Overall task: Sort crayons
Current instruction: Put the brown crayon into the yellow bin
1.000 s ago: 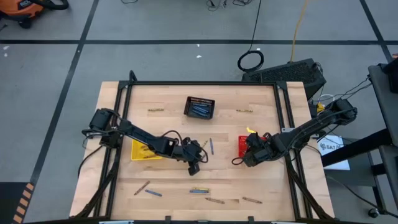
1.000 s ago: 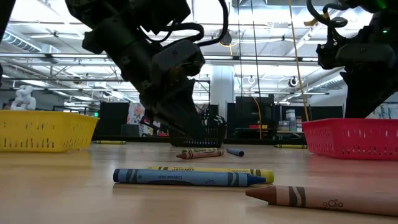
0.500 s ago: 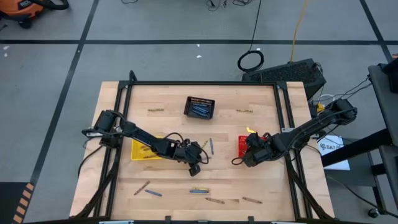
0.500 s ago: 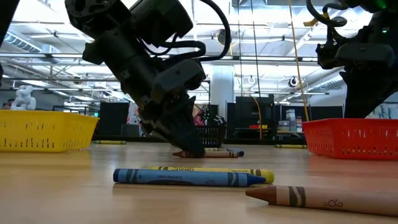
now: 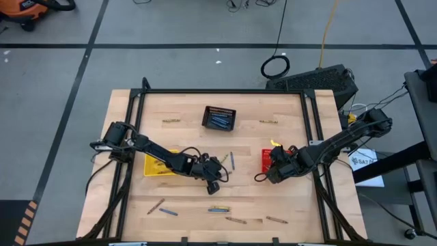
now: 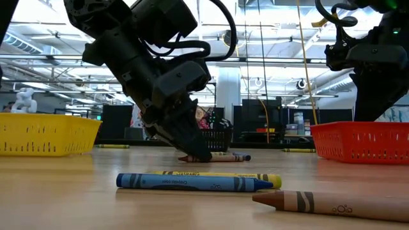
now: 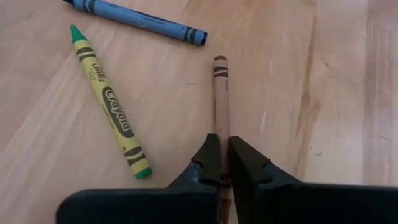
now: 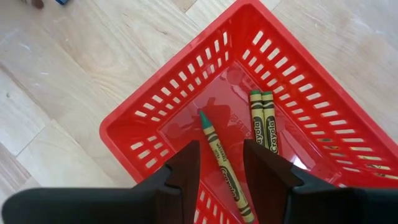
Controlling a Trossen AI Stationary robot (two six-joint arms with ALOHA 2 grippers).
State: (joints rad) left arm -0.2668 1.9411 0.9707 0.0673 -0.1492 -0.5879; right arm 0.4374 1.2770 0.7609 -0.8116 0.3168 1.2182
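From above, my left claw [image 5: 213, 176] sat low at the middle of the pale wood-plank tabletop [image 5: 184, 109], its jointed dark arm stretched across the yellow mesh basket [image 5: 156, 169]. My right claw [image 5: 271, 169] hung over the red mesh basket [image 5: 266, 154] at centre right. The black basket [image 5: 219, 117] stood in the upper middle, and loose crayons [image 5: 219, 210] lay along the lower edge.

At tabletop level, my left claw [image 6: 197, 152] was tilted steeply, its tip down on a brown crayon [image 6: 217, 158] at mid-frame. A blue crayon [image 6: 192, 183] lay in the foreground.

Through my left wrist, my two fingers [image 7: 208, 163] were pinched shut on the thin paper-wrapped brown crayon [image 7: 221, 93], which ran straight out from between them. A green-tipped yellow crayon [image 7: 110, 110] lay alongside at left.

Through my right wrist, my fingers [image 8: 186, 165] stood apart, holding nothing, over the slotted red plastic basket [image 8: 186, 87] with three olive crayons [image 8: 261, 121] inside.
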